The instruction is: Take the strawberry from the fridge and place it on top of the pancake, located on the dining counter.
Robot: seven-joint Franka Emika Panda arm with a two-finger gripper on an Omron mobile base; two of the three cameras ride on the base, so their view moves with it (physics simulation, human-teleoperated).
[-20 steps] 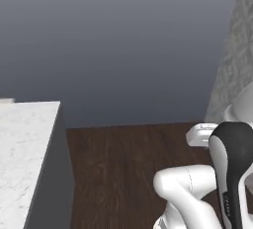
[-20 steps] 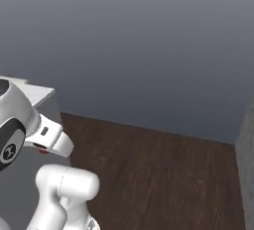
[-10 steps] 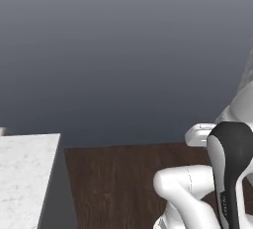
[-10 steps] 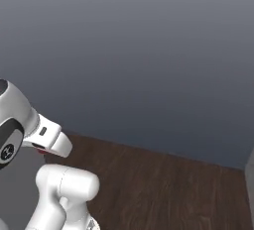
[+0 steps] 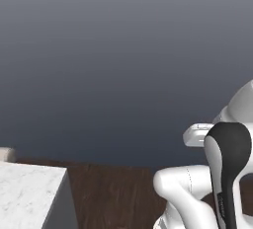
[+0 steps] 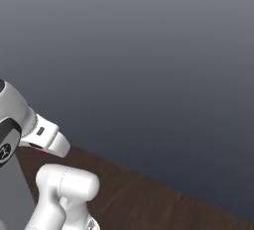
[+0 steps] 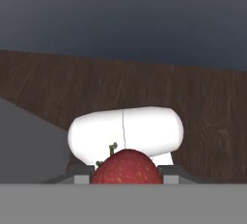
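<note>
The strawberry (image 7: 126,169), red with a small green stem, sits low in the hand view, and my gripper (image 7: 126,175) is shut on it. One dark fingertip (image 7: 79,176) shows on each side of the fruit. A corner of the dining counter (image 5: 24,193), with a white marble top and a grey side, lies at the lower left of the left base view, well apart from my arm (image 5: 225,173). The pancake and the fridge are out of view.
Dark wood floor (image 6: 163,204) stretches ahead to a plain dark grey wall (image 5: 123,50). A small pale object (image 5: 6,154) peeks in at the left edge above the counter top. A grey surface (image 7: 26,141) shows at the left of the hand view.
The whole picture has shifted in both base views, so the base has moved. The counter corner now sits lower, and the patterned wall on the right has left the frame. The grip is unchanged.
</note>
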